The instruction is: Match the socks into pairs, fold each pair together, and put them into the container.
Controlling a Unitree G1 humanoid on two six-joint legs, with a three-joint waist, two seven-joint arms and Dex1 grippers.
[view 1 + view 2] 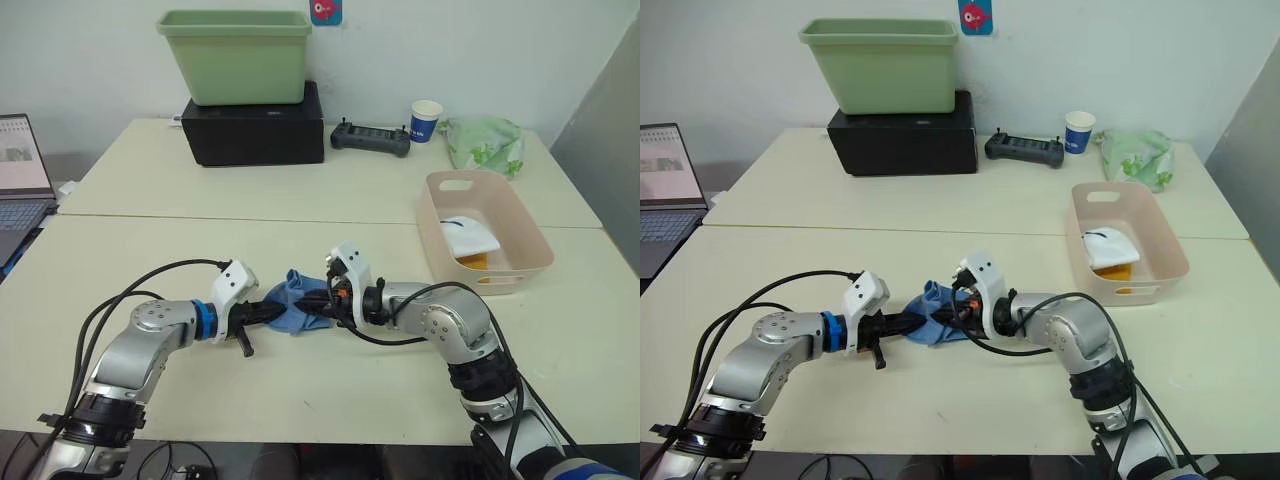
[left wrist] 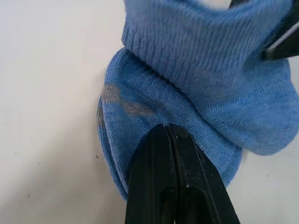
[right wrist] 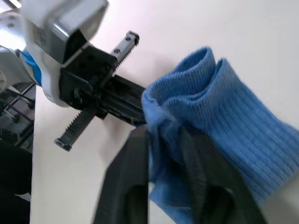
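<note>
Gripping blue socks (image 1: pixel 298 303), both fingers (image 2: pixel 168 186).

The blue socks (image 1: pixel 297 303) lie bunched on the bench (image 1: pixel 330 390), so I cannot tell if it is one sock or two. In the pink container (image 1: pixel 523 238) a white sock (image 1: pixel 468 237) covers most of a yellow one (image 1: pixel 474 262); the wall hides the rest. The laptop (image 1: pixel 22 175) is cut by the picture edge. The sign (image 1: pixel 326 11) on the wall is cut at the top.
</note>
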